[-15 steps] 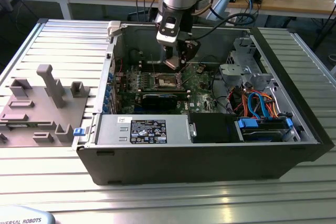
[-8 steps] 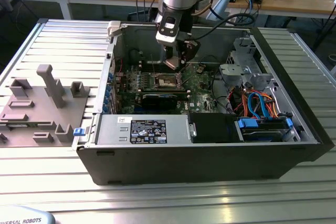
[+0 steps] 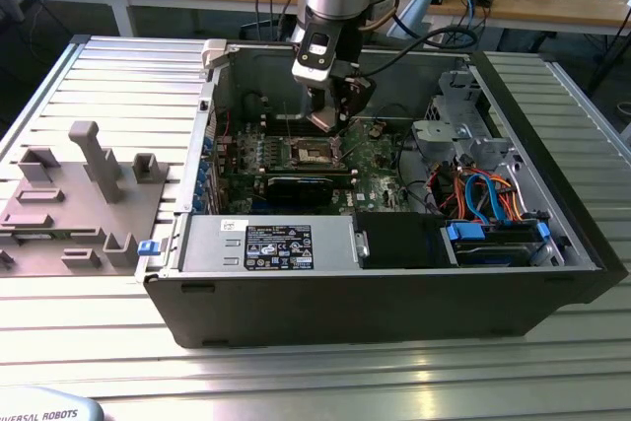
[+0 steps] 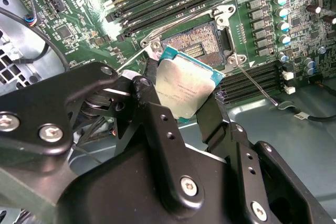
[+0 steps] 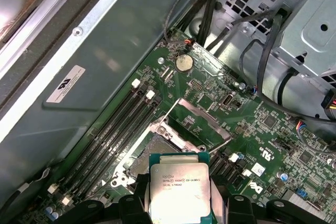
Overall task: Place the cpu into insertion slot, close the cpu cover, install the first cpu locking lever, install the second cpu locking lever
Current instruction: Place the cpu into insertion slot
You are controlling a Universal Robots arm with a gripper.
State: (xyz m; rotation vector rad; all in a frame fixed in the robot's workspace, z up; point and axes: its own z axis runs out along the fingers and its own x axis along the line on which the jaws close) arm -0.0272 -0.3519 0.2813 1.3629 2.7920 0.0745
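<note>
We see the gripper (image 4: 181,97) clamped on the cpu (image 4: 185,85), pinching two opposite edges (silver top showing), held clear of the board (image 4: 79,19), just beside the open slot (image 4: 197,43) at mid-board.

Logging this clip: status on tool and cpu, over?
Tool shut on cpu. Chip over insertion slot, not seated. Open cpu cover, nothing blocking.

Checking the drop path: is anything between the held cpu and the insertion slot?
Nothing. In the second wrist view the cpu, gripped by the tool, hangs just off the empty insertion slot, and the stretch between them is bare.
</note>
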